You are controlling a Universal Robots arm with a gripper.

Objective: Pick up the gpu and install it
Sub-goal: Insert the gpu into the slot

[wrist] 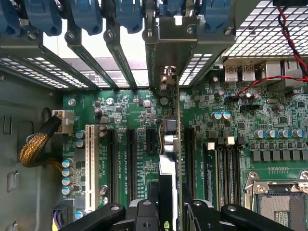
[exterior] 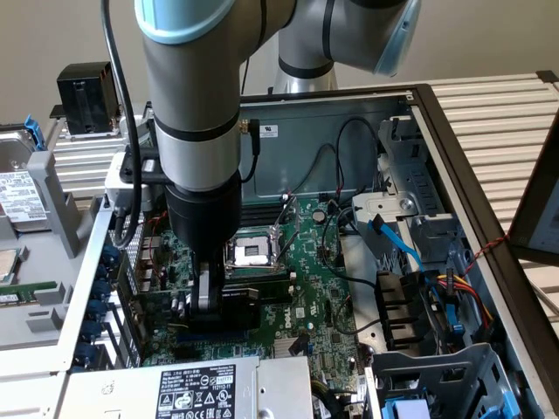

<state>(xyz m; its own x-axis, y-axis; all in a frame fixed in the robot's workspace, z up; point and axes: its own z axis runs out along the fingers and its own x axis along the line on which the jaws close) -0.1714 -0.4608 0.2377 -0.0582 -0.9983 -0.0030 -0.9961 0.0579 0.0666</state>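
gripper (wrist: 166,211): jaws pinching one gpu (wrist: 169,159), thin green board seen edge-on | gpu upright over motherboard (wrist: 134,115), silver bracket toward the case's slotted rear | four long black slots beside it

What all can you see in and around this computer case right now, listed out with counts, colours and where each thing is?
gpu: one, black shroud, held edge-on over the motherboard's expansion slots, in the gripper.
motherboard: one, green, on the floor of the open case.
CPU socket: one, silver frame, mid-board, empty.
expansion slots: several, black and one white, in a row on the board.
slot latches: several, blue, along the case's rear edge.
power supply: one, grey with a black label, near edge of the case.
hard drive: one, silver, outside the case at the exterior view's left.
gripper: one, black, shut on the gpu.
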